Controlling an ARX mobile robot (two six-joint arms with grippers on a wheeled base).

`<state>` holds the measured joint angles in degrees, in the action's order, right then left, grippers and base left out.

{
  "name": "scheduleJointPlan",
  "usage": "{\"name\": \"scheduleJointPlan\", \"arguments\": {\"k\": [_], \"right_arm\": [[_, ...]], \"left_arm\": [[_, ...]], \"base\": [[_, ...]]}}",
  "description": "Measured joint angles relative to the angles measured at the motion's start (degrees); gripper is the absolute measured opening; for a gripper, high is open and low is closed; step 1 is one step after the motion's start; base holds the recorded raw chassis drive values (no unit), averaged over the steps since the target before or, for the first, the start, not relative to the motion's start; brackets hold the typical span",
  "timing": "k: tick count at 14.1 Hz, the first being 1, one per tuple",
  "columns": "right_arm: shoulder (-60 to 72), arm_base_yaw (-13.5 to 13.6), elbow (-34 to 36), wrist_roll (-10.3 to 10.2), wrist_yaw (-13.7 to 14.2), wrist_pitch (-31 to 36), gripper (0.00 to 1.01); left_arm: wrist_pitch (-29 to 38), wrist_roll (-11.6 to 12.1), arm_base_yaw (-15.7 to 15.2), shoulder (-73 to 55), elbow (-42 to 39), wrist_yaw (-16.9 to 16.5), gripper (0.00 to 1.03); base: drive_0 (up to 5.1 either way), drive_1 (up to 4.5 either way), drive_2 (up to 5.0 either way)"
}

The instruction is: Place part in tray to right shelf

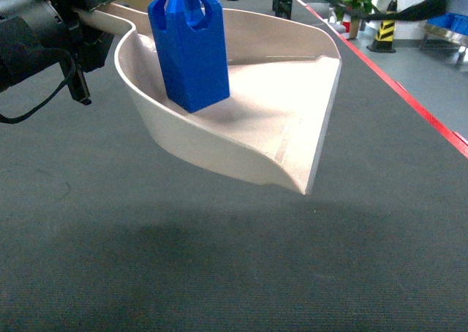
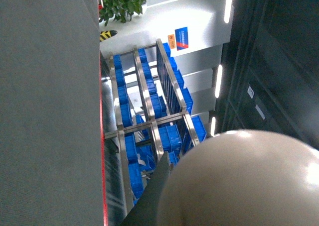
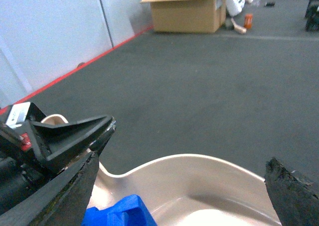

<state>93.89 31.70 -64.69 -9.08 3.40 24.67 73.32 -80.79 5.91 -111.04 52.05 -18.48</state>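
Table top: dark grey surface with a red line [image 1: 409, 98] running along at 2 o'clock; the tray is held clear above it, shadow underneath.

Right shelf [image 2: 149, 121]: seen in the left wrist and head views, steel rails with blue crates [image 2: 172, 136] in rows, well apart from the tray. Only at the top right edge of the head view, so the carry looks far from done.

Tray [image 1: 241, 127]: beige scoop, handle end at 10 o'clock, open flat lip at 4 o'clock. Looks tilted lip-down in the head view, hard to be sure.

Left gripper [image 1: 80, 32]: at the tray handle, seems to be gripping it, but its fingers are hidden, so cannot tell for certain.

Right gripper [image 3: 179, 181]: fingers [image 3: 291, 193] spread wide apart, holding nothing, hovering just above the tray's back wall.

Part [image 1: 190, 47]: blue block standing upright on its narrow base, inside the tray near the back wall, at 11 o'clock of the floor pan.

Risks, my read:
- part is tall on a glossy surface; any jerk or base turn could topple it
- no wall at the lip; more forward tilt and it slides out
- single grasp on a long handle, so the tray can roll at the wrist
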Motion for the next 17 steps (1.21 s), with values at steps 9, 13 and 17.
{"name": "scheduleJointPlan", "arguments": {"k": [9,13,17], "right_arm": [[-39.74,-11.15,33.38,12.94,6.69,-11.5,0.98],[-41.42,-11.08,33.46,13.31,6.01,-11.5,0.98],[-41.48,-11.08,33.46,13.44,6.01,-11.45,0.98]], "left_arm": [[0.0,0.0,-0.04,0.0,0.0,0.0,0.12],[-0.04,0.02,0.0,0.0,0.0,-0.02,0.12],[0.0,0.0,-0.04,0.0,0.0,-0.02,0.12]], "base": [[0.0,0.0,0.0],[0.0,0.0,0.0],[0.0,0.0,0.0]]}}
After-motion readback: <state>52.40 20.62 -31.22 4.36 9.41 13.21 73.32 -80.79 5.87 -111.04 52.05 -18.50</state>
